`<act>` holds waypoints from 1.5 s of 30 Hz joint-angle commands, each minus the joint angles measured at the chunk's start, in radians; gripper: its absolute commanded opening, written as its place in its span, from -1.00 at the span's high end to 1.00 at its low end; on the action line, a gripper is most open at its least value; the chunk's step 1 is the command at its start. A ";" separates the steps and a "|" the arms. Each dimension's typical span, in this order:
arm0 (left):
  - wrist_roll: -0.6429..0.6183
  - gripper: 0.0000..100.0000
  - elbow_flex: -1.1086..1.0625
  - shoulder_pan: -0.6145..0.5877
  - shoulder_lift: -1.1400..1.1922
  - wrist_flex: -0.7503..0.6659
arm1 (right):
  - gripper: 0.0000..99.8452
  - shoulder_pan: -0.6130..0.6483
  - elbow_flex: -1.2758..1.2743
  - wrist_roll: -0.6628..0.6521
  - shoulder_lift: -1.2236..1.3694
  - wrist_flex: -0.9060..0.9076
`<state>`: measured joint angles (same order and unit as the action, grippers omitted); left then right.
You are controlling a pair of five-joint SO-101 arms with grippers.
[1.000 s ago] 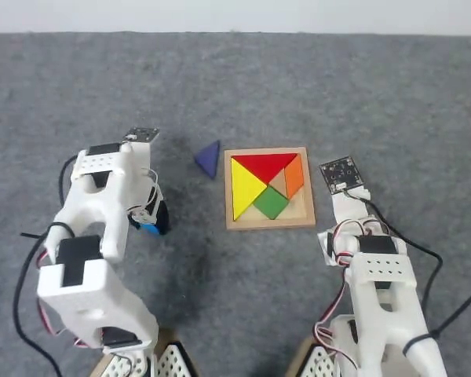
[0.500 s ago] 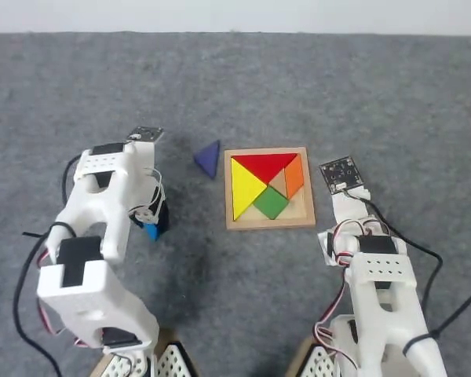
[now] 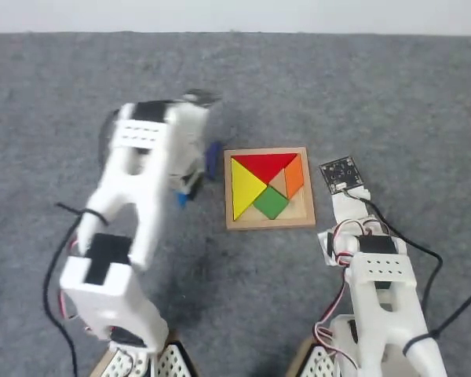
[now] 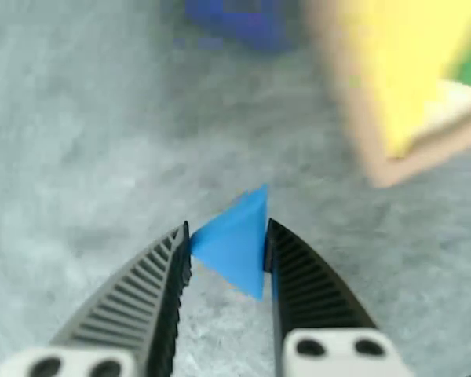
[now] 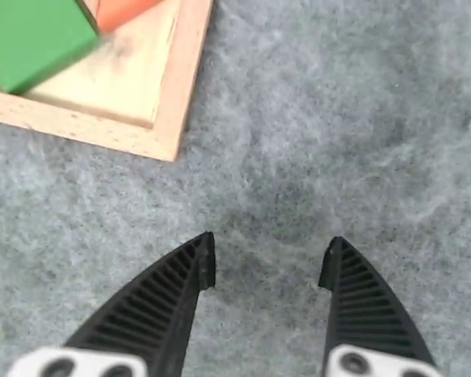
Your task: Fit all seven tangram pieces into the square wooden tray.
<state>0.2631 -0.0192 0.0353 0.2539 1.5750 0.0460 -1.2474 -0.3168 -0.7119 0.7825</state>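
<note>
While your left end effector pinches the light-blue triangle just beside the wooden tray, you likely must carry it over the rim onto bare wood; your right end effector hangs spread.

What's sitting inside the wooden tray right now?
Four pieces: red triangle, yellow triangle, orange piece, green square. Bare wood shows at the centre and along the edge nearest the arms. Nothing covers the tray from above.
</note>
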 commanded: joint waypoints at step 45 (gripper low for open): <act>0.488 0.84 0.159 0.400 0.167 -0.121 | 0.55 -0.259 0.083 0.084 -0.058 0.013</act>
<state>0.7618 0.1174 0.4219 0.4350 1.4400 -0.1903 -1.2198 -0.2432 -0.7165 0.7841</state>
